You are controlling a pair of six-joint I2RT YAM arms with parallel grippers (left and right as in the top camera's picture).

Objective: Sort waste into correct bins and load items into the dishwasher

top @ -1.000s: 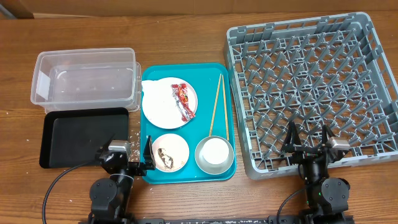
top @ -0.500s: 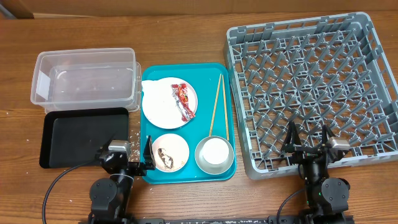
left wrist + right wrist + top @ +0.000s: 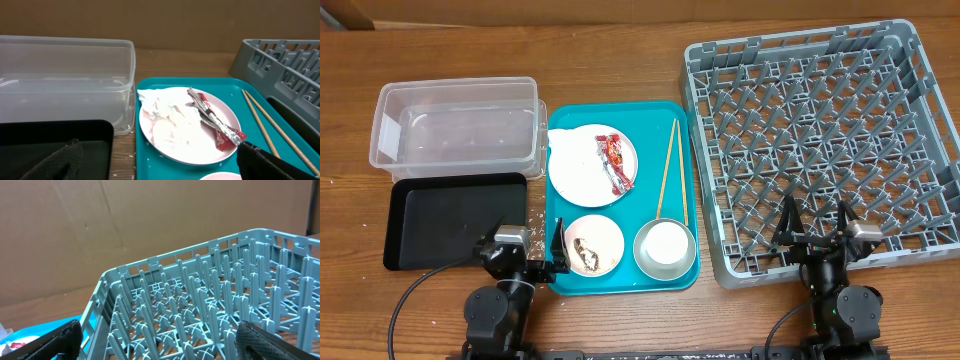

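We see both claws parked at the near edge of the table, spread wide with nothing between their fingers. The left gripper (image 3: 525, 242) sits at 7 o'clock, over the gap between the black tray (image 3: 450, 222) and the teal tray (image 3: 620, 108). The right gripper (image 3: 813, 222) sits at 5 o'clock, over the near rim of the grey dish rack (image 3: 825, 130), which fills the table from 1 to 4 o'clock and holds nothing.

The clear tub (image 3: 455, 125) lies at 10 o'clock with the black tray just below it at 8 o'clock. Both hold nothing. A few white specks (image 3: 533, 212) lie on the wood beside the black tray.

All the task's things rest on the teal tray, near the table's centre. At the tray's 11 o'clock is the large white plate (image 3: 582, 172), with the red snack wrapper (image 3: 614, 162) on its right half and the crumpled napkin (image 3: 563, 150) on its left. In the left wrist view the wrapper (image 3: 215, 122) lies diagonally across the plate (image 3: 170, 145). The two chopsticks (image 3: 668, 170) lie along the tray's 3 o'clock side. At the tray's 7 o'clock is the pale-pink plate (image 3: 608, 232), carrying brown food scraps (image 3: 585, 252). At 5 o'clock is the grey-white bowl (image 3: 642, 252) with a white cup (image 3: 666, 243) inside it.
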